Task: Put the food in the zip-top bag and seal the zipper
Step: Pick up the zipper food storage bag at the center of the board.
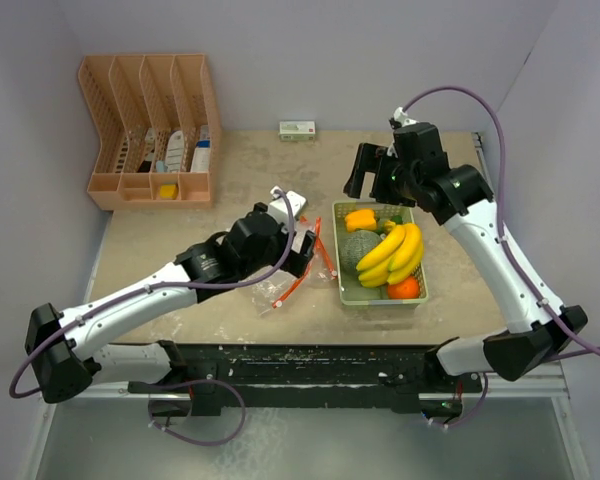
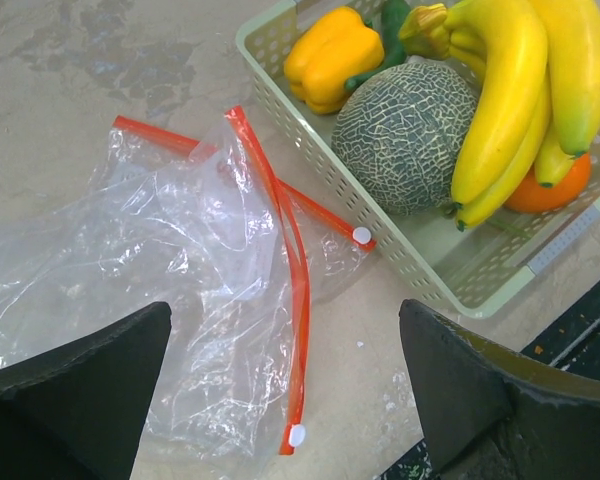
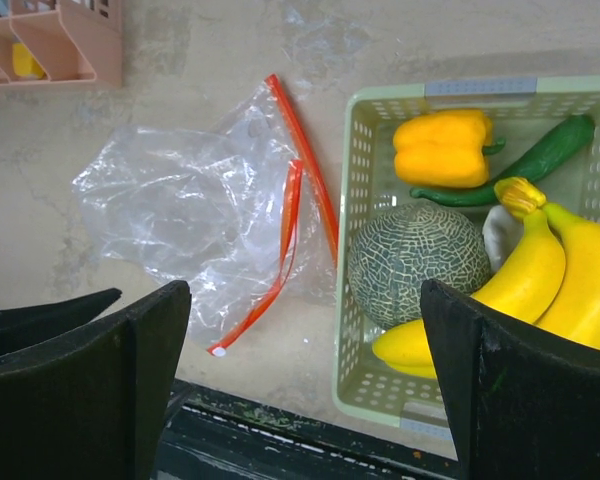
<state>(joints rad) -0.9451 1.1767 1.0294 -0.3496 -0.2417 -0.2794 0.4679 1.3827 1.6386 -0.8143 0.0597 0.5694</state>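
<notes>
Hovering in the top view, the left gripper (image 1: 308, 252) sits over the clear, floppy zip-top bag (image 1: 278, 292) flat on the table (image 1: 170, 250) and the right gripper (image 1: 365, 172) over the pale green rectangular basket's (image 1: 337, 250) far end, both spread and empty. The left wrist view shows the thin red-orange zipper (image 2: 298, 300) strips parted, with the yellow banana bunch (image 2: 505, 100), orange-yellow bell pepper (image 2: 330, 55), grey-green melon (image 2: 405, 130) and small orange fruit (image 2: 555, 190) all in the basket, so packing looks unstarted. The right wrist view puts the bag just beside the basket; next, probably, one gripper lifts the mouth while the other picks a fruit.

White-and-black arms (image 1: 130, 297), purple cables (image 1: 450, 89)
</notes>
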